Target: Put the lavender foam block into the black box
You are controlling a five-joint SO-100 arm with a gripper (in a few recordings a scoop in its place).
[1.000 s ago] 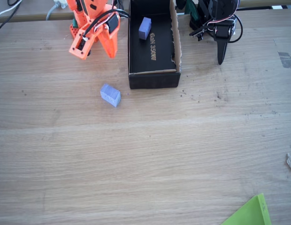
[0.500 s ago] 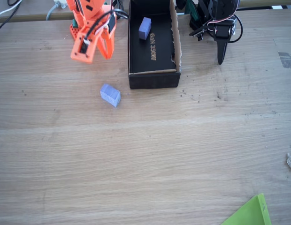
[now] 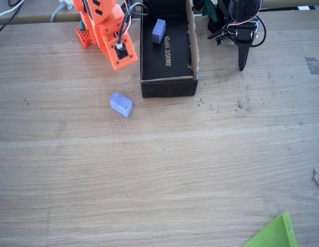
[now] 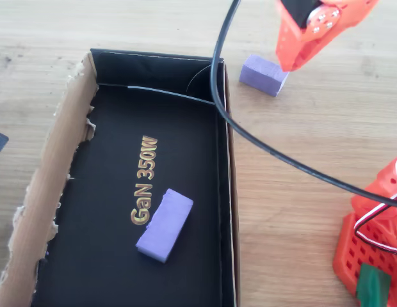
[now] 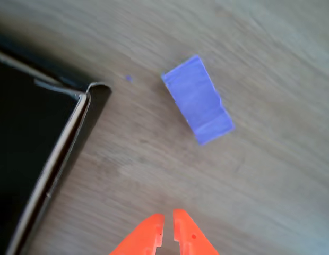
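Fixed view is showing the orange arm swinging round over the last second: its head, earlier hanging down left of the black box (image 3: 167,46) with the tip toward the near left, is now turning to aim toward the near right, closer to the box's left wall. The gripper (image 5: 168,234) is showing in the wrist view as two orange tips lying almost together with only a thin slit between them, gripping nothing.

The lavender foam block (image 3: 121,104) is lying on the surface (image 3: 159,170), unmoved, just off the box's near-left corner and apart from it. In the wrist view the block (image 5: 197,100) is sitting ahead of the tips and slightly to the right, well clear of them, with the box corner (image 5: 85,101) at the left.

A second, slimmer violet block (image 4: 164,224) is already resting on the box floor beside the gold lettering.

Judgement: the arm is lining up on the loose block, and the pick-up is not yet begun. The jaws would need to part before descending, and the nearness of the box corner is leaving little room on that side.
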